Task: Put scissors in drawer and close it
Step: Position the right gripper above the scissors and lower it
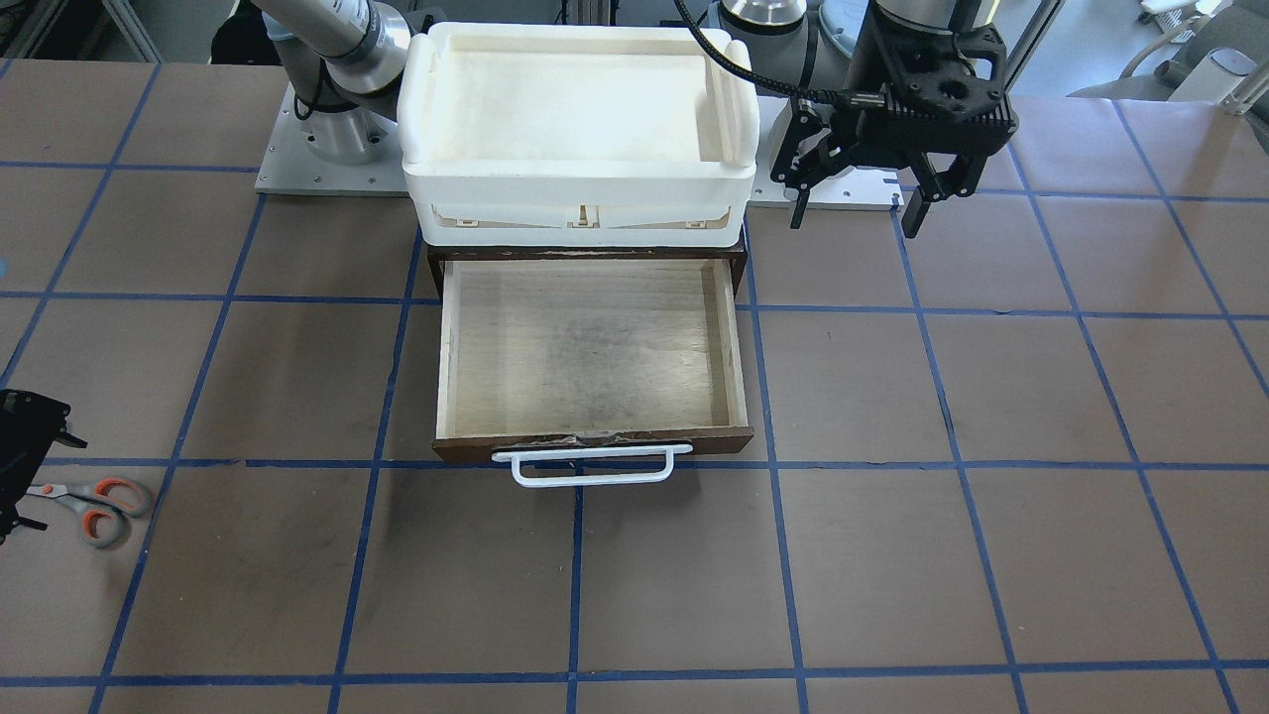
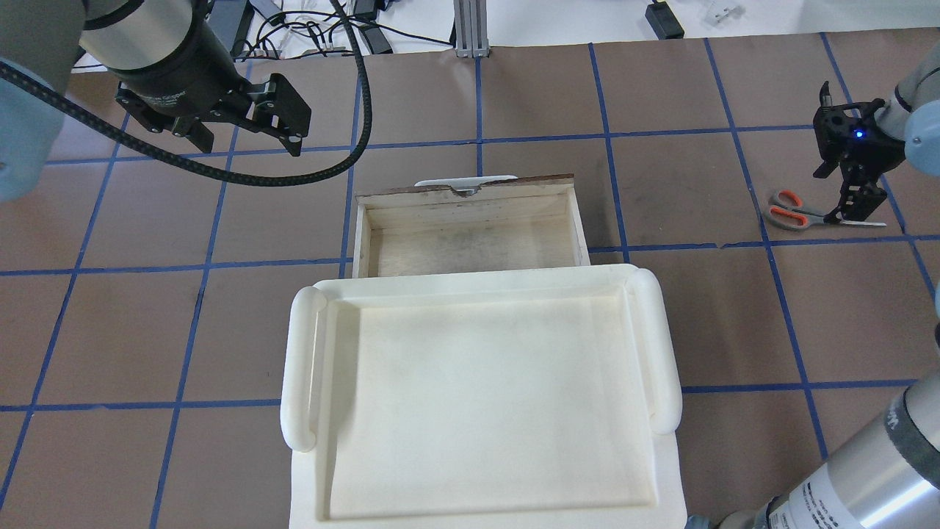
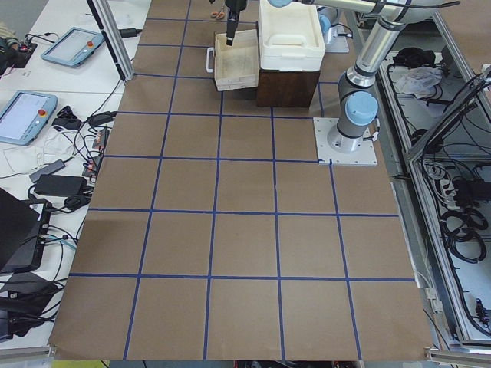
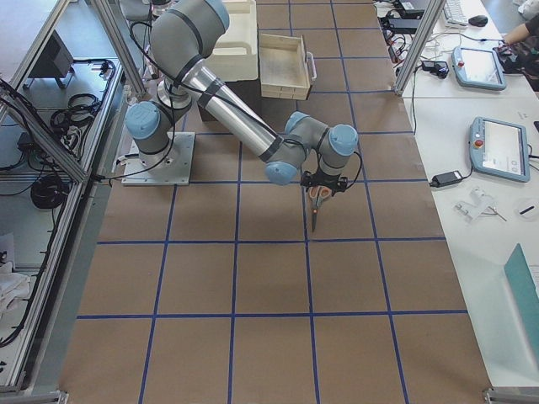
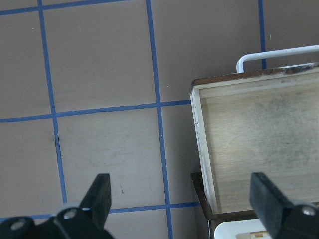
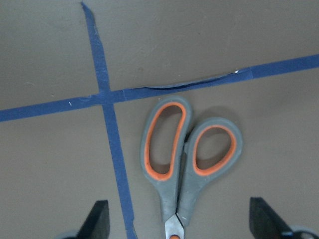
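Observation:
The scissors (image 6: 187, 164), grey handles lined orange, lie flat on the brown table, closed; they also show in the front view (image 1: 94, 506) and the overhead view (image 2: 797, 213). My right gripper (image 6: 182, 224) is open just above them, its fingers (image 6: 97, 221) on either side of the blades near the pivot, handles pointing away. It shows in the overhead view (image 2: 852, 206) too. The drawer (image 1: 595, 347) is pulled open and empty, white handle (image 1: 592, 466) in front. My left gripper (image 1: 855, 218) is open and empty, hovering high beside the drawer.
A white plastic tray (image 1: 580, 178) sits on the dark cabinet above the drawer and also shows overhead (image 2: 301, 367). Blue tape lines (image 6: 112, 144) grid the table. The arm bases (image 1: 327, 149) stand behind the cabinet.

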Robot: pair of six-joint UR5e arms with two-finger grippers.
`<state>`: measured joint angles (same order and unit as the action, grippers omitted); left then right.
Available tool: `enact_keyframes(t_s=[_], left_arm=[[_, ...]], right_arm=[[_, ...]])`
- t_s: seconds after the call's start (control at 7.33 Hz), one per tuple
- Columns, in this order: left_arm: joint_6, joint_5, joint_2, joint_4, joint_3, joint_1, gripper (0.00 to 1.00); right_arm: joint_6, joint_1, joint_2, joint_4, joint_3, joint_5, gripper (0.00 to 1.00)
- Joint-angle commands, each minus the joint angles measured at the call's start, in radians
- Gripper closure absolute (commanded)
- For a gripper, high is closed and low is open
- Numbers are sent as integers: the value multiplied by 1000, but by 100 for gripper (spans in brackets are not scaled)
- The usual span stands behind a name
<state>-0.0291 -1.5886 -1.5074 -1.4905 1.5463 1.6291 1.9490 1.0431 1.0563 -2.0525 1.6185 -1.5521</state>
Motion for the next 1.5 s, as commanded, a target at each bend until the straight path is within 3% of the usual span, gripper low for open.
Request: enact_keyframes(t_s=[0.0,0.27,1.23,1.36], left_arm=[[0,-1,3,-1,0,0,0],[0,-1,3,-1,0,0,0],[0,-1,4,-1,2,-2,0],[0,1,4,-1,2,-18,0]], right_arm=[[21,0,-22,0,1,-16,0],[21,0,-29,0,3,-66,0],[21,0,-65,-55,3,-66,0],[21,-2,-67,-55,4,-66,4]])
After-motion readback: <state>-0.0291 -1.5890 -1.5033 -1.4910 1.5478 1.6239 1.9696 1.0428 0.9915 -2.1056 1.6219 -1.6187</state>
